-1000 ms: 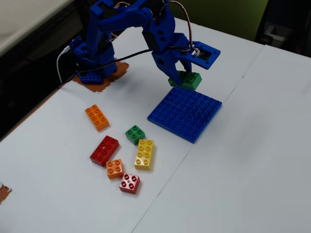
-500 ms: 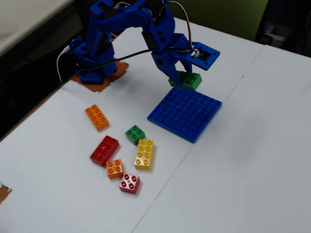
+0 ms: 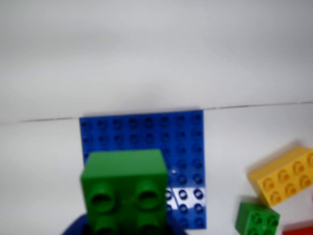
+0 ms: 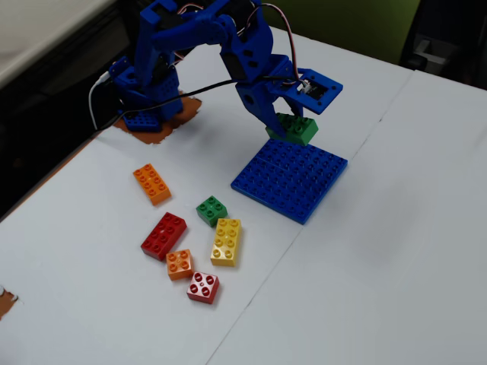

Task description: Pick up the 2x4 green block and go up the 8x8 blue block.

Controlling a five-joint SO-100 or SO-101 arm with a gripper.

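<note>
The fingers [image 4: 283, 128] are clenched on the 2x4 green block [image 4: 293, 128], holding it in the air above the far edge of the 8x8 blue block [image 4: 291, 179]. The blue block lies flat on the white desk [image 4: 396, 251], near a yellow brick [image 4: 227, 242].

surface: white table [image 4: 396, 251], seam line running 7 to 1 o'clock | 12 o'clock: green wall [image 4: 358, 23] | 10 o'clock: dark gap beyond table edge | light: even, soft
</note>
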